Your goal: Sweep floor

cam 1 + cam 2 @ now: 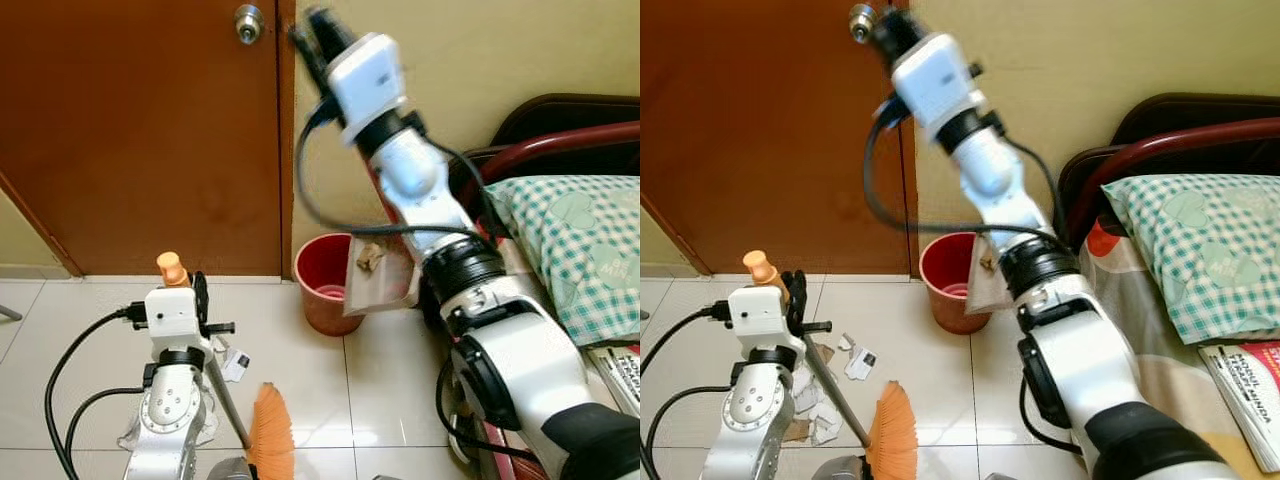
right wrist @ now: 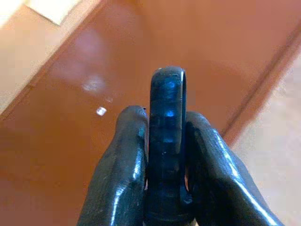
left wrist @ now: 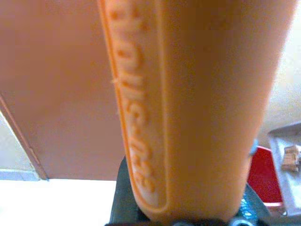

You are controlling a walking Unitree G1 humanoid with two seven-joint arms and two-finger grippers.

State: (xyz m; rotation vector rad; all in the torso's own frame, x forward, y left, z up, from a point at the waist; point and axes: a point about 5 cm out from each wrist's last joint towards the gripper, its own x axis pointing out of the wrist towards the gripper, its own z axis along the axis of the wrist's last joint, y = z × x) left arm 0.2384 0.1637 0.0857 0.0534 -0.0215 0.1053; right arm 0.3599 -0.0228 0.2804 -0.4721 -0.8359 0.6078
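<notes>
Debris count beside the red bin [image 1: 325, 280]: several paper scraps [image 1: 855, 360] on my tiles. One dustpan [image 1: 380, 272], tilted over the bin rim, handle [image 2: 165, 141] pinched by my right gripper [image 2: 164, 160]. One orange broom [image 1: 270, 435] near the bin; left gripper [image 1: 195, 300] clamps its handle [image 3: 188, 108], fingers mostly hidden

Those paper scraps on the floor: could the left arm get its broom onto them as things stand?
Probably yes. The left gripper is shut on the orange broom handle, and the orange bristles rest on the tiles just beside the paper scraps. Nothing lies between them; the red bin stands farther back.
</notes>
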